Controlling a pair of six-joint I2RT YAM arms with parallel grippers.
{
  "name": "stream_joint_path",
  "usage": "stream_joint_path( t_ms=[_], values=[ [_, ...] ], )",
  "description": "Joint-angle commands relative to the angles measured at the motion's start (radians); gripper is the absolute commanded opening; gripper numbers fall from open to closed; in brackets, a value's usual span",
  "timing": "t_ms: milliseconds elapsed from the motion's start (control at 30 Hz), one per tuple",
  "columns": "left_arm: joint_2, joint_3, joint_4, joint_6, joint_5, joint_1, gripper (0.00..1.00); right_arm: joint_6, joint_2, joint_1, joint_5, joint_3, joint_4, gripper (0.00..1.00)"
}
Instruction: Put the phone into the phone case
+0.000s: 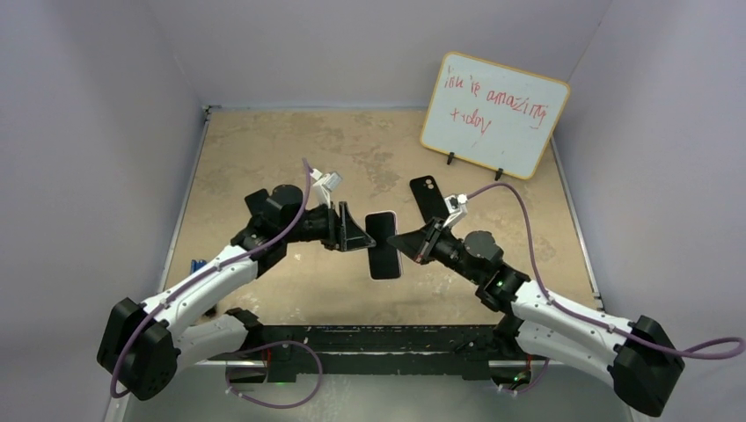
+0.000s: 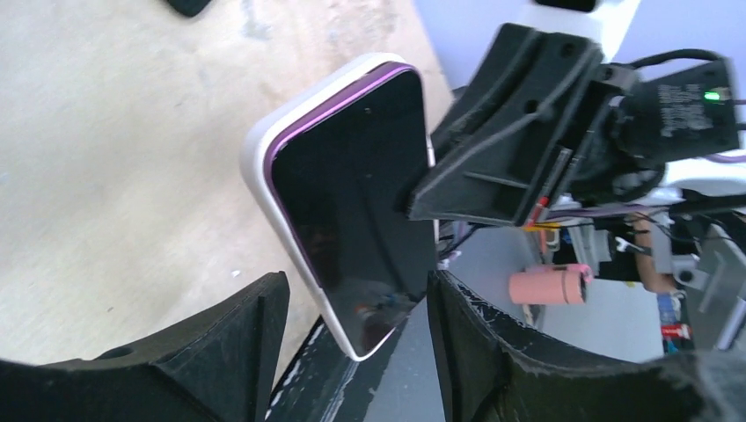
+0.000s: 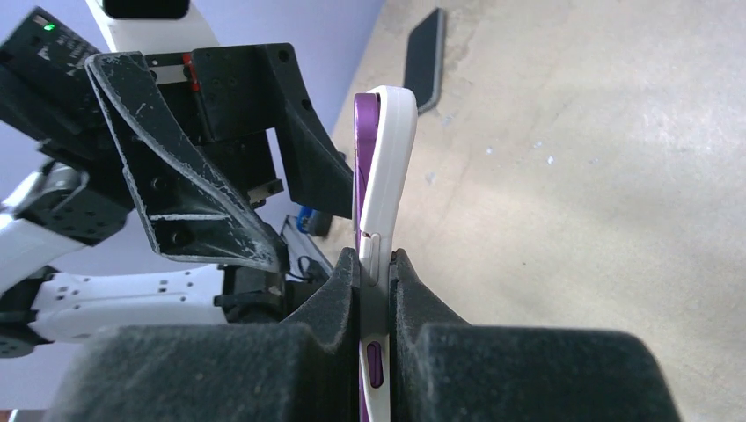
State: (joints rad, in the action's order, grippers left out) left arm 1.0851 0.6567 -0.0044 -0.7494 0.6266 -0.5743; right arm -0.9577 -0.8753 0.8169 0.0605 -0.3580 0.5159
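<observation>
Clamped tight on the purple phone (image 2: 352, 202), seated in its white case (image 3: 391, 149), above the table (image 1: 264, 149): right fingers (image 3: 334, 299). Spread wide around one end: left fingers (image 2: 220, 352).

We look down on a tan, mottled table (image 1: 264, 158) boxed in by pale walls. At its far right corner a small whiteboard (image 1: 494, 114) stands on black feet, tilted and scrawled with red handwriting. Just in front of it a black phone-shaped slab (image 1: 430, 200) lies flat; we cannot tell whether it is a phone or a case. A small blue object (image 1: 199, 265) sits at the left edge.
</observation>
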Motion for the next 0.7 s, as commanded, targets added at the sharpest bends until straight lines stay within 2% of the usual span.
stream_joint_path(
  t_ms=[0, 300, 567, 667],
  values=[
    [-0.058, -0.030, 0.198, -0.079, 0.121, 0.007, 0.61, -0.023, 0.077, -0.002, 0.008, 0.008, 0.191, 0.00],
    [-0.071, -0.103, 0.415, -0.171, 0.176, 0.007, 0.62, -0.075, 0.169, -0.002, -0.019, 0.138, 0.422, 0.00],
    [-0.021, -0.133, 0.574, -0.241, 0.224, 0.008, 0.62, -0.099, 0.156, -0.002, 0.007, 0.141, 0.494, 0.00],
    [0.000, -0.142, 0.582, -0.246, 0.225, 0.008, 0.62, -0.116, 0.137, -0.003, 0.016, 0.148, 0.542, 0.00]
  ],
)
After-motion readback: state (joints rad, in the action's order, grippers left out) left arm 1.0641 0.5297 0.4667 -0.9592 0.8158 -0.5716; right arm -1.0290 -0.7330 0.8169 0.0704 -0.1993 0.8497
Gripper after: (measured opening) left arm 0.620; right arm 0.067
